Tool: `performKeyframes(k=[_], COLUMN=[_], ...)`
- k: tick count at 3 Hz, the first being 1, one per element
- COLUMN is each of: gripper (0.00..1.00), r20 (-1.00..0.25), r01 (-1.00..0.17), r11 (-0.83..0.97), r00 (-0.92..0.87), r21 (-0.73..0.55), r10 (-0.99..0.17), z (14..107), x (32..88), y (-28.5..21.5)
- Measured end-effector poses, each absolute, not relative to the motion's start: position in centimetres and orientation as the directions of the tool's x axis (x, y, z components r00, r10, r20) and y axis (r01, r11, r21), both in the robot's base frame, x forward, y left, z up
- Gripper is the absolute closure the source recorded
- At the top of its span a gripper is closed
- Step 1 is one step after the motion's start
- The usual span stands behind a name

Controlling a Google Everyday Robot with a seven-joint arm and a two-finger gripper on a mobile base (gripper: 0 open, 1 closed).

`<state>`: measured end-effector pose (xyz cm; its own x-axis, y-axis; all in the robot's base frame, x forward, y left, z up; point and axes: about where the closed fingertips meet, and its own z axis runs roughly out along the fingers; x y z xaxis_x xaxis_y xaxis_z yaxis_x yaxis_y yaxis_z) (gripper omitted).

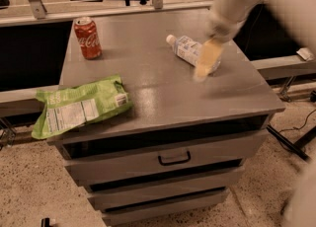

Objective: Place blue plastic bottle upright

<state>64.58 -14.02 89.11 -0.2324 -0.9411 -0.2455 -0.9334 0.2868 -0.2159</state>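
Grey drawer cabinet (pixel 148 93), top drawer with a black handle (pixel 174 159). Front left on top: green chip bag (pixel 81 105), lying flat, its left end overhanging the edge; contents not visible. Back left: red Coke can (pixel 88 37), upright, well apart from the bag. Right of centre: bottle (pixel 185 48) on its side, white cap (pixel 171 39) pointing back-left; whether it holds liquid cannot be told. Gripper (pixel 206 62) reaches in from upper right, over the bottle's base end. Whether it is open: cannot tell. It does not have hold of the bottle.
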Motion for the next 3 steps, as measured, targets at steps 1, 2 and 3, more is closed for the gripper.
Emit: performKeyframes(k=[1, 2, 3], gripper=[0.0, 0.0, 0.0], r20=[-0.209, -0.209, -0.21], r01=[-0.954, -0.954, -0.954], r11=[0.253, 0.253, 0.252], r00=[-0.217, -0.217, -0.217], r21=[-0.16, -0.16, -0.16], r10=[-0.953, -0.953, -0.953], z=[80.3, 81.2, 82.4], x=[68.4, 68.4, 68.4], y=[-5.9, -5.9, -5.9])
